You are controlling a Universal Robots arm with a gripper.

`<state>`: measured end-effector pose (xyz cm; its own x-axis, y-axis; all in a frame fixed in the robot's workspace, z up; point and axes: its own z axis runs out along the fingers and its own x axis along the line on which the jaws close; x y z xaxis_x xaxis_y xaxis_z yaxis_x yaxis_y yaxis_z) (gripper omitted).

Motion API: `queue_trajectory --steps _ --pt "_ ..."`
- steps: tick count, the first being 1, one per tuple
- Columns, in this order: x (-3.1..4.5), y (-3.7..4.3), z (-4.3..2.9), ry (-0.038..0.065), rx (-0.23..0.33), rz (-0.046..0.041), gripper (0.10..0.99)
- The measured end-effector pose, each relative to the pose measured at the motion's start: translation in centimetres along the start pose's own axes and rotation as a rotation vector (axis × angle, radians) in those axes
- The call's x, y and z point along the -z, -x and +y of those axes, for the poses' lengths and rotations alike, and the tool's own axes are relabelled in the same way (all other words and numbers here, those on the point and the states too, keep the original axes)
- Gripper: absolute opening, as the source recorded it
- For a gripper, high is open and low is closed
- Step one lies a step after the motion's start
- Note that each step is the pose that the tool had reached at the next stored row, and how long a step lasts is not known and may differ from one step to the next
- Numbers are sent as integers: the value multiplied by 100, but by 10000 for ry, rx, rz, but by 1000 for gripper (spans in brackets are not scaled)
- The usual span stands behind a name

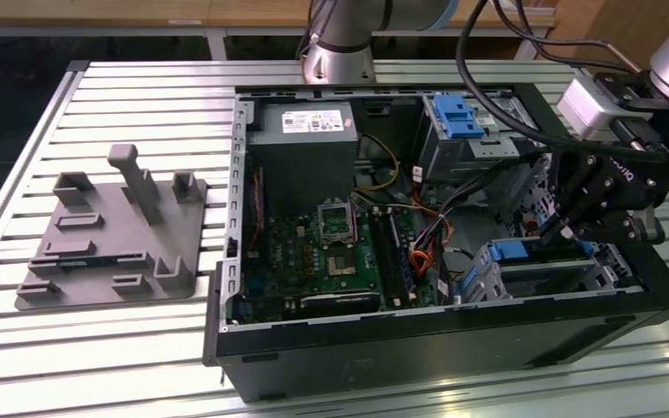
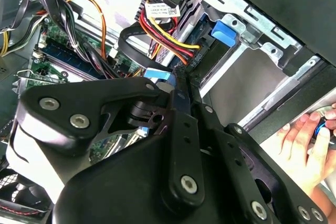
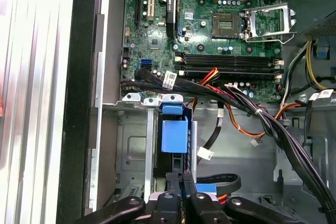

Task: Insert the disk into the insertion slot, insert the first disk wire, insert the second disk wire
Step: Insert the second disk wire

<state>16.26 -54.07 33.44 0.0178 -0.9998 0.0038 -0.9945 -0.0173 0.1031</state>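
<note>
While the disk [image 1: 540,261] sits down inside the insertion slot [image 1: 483,280] at the case's [image 1: 428,340] near corner on the exterior view's right, the gripper [image 3: 177,176] hangs just above its blue edge, jaws pinched close together, whether gripping anything I cannot tell. Cable bundles [image 3: 252,108] crowd one side; the case wall hems in the other.

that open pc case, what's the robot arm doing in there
The gripper is down inside the open computer case, at the small silver drive cage on the exterior view's right. The disk in its blue carrier already sits in that cage. In the first wrist view the fingers are closed on something thin just in front of the disk, with a black cable beside them. A person's hand rests outside the case.
</note>
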Motion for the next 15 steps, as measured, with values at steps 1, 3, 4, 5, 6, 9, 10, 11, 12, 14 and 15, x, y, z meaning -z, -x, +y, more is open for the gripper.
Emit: queue_trajectory --steps 1,3,4,5,6,9,10,11,12,14,15 --pt "-3 0 -1 0 0 -1 145" --pt "-5 0 -5 0 1 2 145" --pt "-7 0 -7 0 2 0 145" --pt "-7 0 -9 2 1 0 145" --pt "-8 0 -10 2 1 0 145" --pt "-15 0 -15 3 5 -1 145" --pt "-17 0 -16 3 7 1 145" --pt "-20 0 -16 3 7 1 145" --pt "-23 0 -17 3 9 2 145" --pt "-29 0 -18 2 12 3 145" --pt "-31 -1 -18 2 13 4 145"
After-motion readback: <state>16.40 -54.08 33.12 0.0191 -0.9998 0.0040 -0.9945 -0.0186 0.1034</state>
